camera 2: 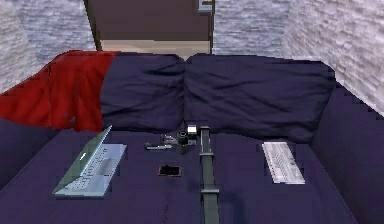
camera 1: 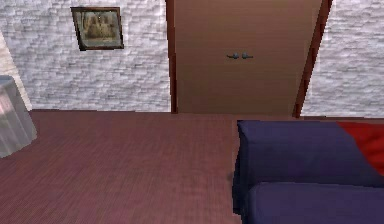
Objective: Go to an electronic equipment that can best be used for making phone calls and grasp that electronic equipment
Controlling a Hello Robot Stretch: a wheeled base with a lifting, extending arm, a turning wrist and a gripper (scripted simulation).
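Observation:
A small flat dark object (camera 2: pixel 170 171), shaped like a phone, lies on the navy sofa seat (camera 2: pixel 240 185) just left of the arm. The arm (camera 2: pixel 208 185) rises as a dark bar from the arm side view's bottom edge, and a white marker square (camera 2: pixel 191 129) sits at its far end. Left of that square is the gripper (camera 2: pixel 160 146), low over the sofa and a little beyond the dark object. I cannot tell whether it holds anything.
An opened grey laptop (camera 2: pixel 92 165) lies on the sofa's left part and a white-grey slab like a keyboard (camera 2: pixel 283 162) on its right. Two navy pillows (camera 2: pixel 250 95) and a red blanket (camera 2: pixel 60 90) lie behind. Ahead are a brown door (camera 1: pixel 245 55), a framed picture (camera 1: pixel 97 28) and the sofa's corner (camera 1: pixel 300 165).

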